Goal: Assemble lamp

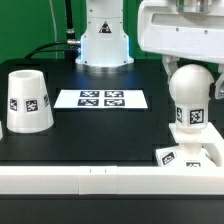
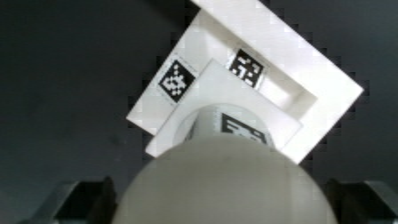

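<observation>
The ball-shaped white bulb [image 1: 190, 92] stands upright on the flat square base [image 1: 196, 152] at the exterior view's right, near the table's front edge. My gripper [image 1: 190, 66] hangs straight over the bulb, its fingers straddling the bulb's top. In the wrist view the bulb [image 2: 222, 175] fills the space between the two dark fingers [image 2: 80, 203], with a finger against each side, so my gripper [image 2: 217, 208] is closed on it. The base [image 2: 294, 80] shows beneath the bulb. The tapered shade [image 1: 27, 100] stands on the exterior view's left, apart from the rest.
The marker board [image 1: 100, 98] lies flat mid-table in front of the arm's white pedestal [image 1: 104, 40]. A white rail [image 1: 90, 178] runs along the table's front edge.
</observation>
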